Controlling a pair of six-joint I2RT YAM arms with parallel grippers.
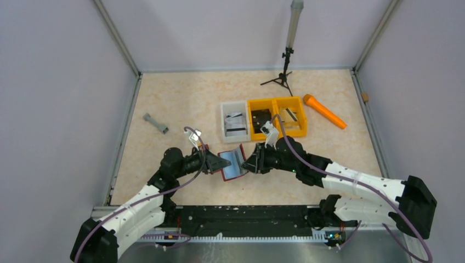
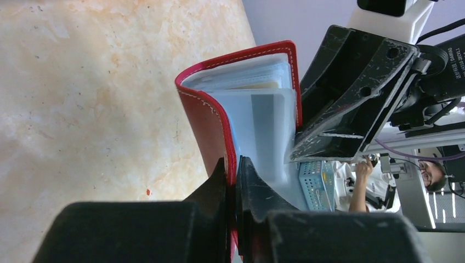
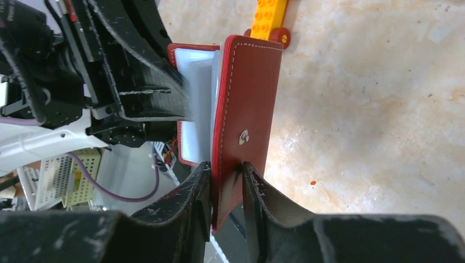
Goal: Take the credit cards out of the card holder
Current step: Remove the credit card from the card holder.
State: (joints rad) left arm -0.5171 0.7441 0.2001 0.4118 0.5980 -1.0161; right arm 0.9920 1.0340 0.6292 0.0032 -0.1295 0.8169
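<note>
Open card holder point(image 1: 232, 164) off table between pincers: left gripper point(image 1: 222, 163) clenched on one cover, right gripper point(image 1: 247, 164) slightly open around other

Card holder point(image 3: 248, 104) red, white stitching, pale blue-grey pockets; table point(image 1: 181, 104) beige marbled.
</note>
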